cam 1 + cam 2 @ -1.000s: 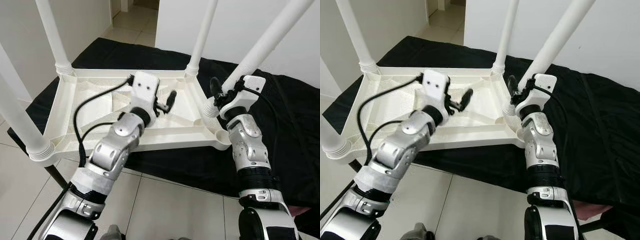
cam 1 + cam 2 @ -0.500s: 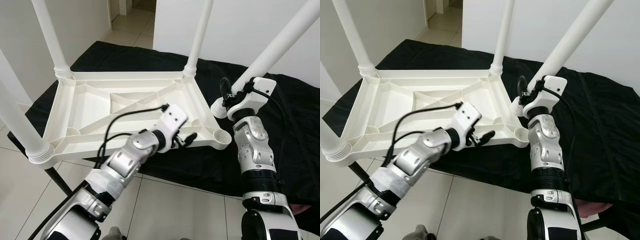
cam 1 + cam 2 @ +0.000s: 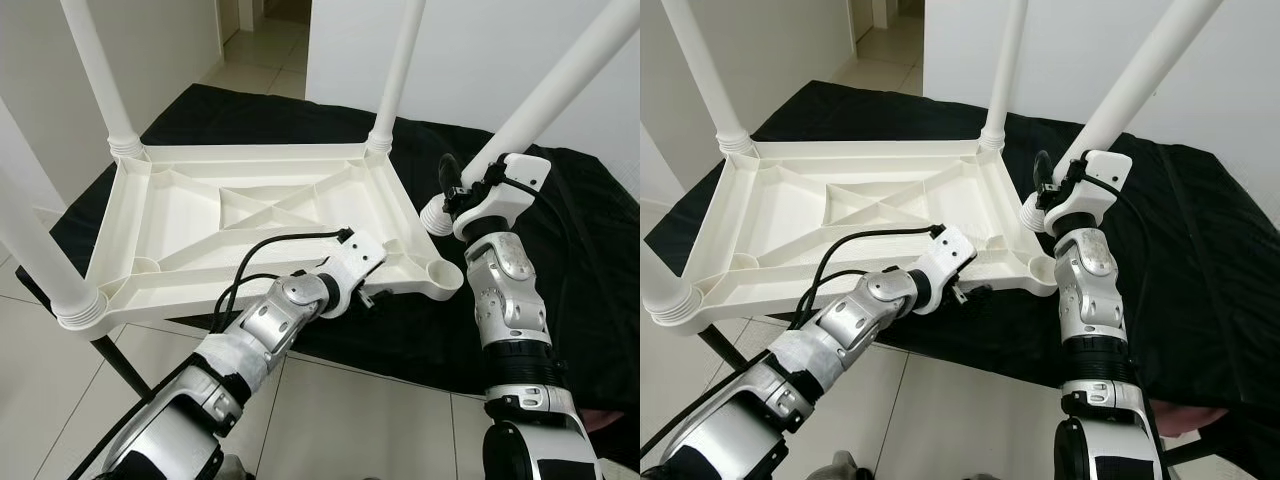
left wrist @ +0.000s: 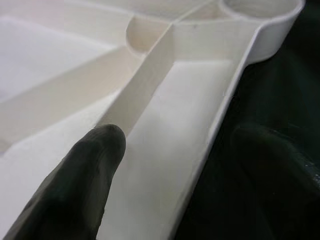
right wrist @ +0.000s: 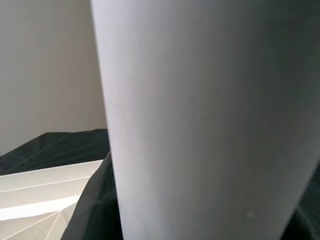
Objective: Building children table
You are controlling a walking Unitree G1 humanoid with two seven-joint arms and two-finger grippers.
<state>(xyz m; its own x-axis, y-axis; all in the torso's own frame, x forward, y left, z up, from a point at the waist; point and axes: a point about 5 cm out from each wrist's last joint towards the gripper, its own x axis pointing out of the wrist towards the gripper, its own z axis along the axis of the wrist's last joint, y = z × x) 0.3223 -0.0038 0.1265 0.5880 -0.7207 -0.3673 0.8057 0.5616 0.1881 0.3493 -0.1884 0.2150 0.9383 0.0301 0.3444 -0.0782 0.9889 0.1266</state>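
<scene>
The upturned white children's table [image 3: 250, 215] lies on a black-draped counter [image 3: 590, 250]. The left hand [image 4: 170, 165], spread, straddles its near rim; the right hand [image 3: 452, 185] pinches the near-right leg [image 3: 545, 95].

Upright legs [image 3: 95, 70] ring the tabletop [image 3: 180, 215] (its ribbed centre lies open).

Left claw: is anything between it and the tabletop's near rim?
Nothing visible. The left claw already straddles the near rim of the tabletop, one finger inside the tray, the other outside over the black cloth.
</scene>
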